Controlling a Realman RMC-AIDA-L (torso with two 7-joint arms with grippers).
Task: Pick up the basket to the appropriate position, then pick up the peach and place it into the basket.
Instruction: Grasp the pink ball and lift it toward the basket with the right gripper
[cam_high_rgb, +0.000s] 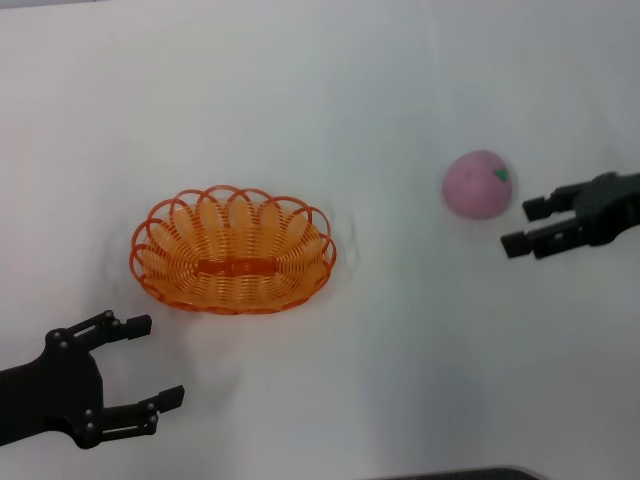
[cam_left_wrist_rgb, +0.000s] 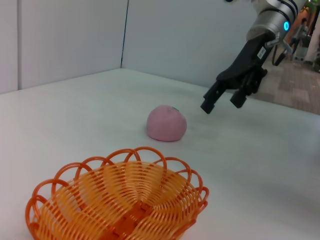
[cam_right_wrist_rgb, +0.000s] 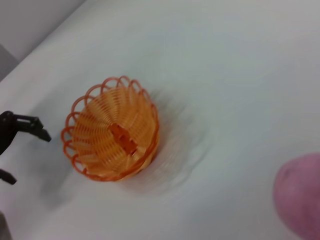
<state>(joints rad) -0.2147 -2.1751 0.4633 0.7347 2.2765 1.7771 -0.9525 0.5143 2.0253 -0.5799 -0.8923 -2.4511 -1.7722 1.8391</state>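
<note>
The basket (cam_high_rgb: 232, 250) is seen on the white counter (cam_high_rgb: 380, 380), empty. The peach (cam_high_rgb: 478, 184) lies well apart, just beside the spread right tool (cam_high_rgb: 526, 225). The left tool (cam_high_rgb: 152, 360) is held spread near the basket.

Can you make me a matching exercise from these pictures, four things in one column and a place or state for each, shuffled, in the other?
Things:
1. shallow oval orange plastic basket
2. round soft pink toy peach
3. left gripper
4. right gripper

Places or states:
A. open, just beside the peach on the robot's right
B. empty, on the white table toward the robot's left
C. open, apart from the basket, nearer the robot
D. resting on the table, outside the basket, green mark on top

Pairs: 1-B, 2-D, 3-C, 4-A
</note>
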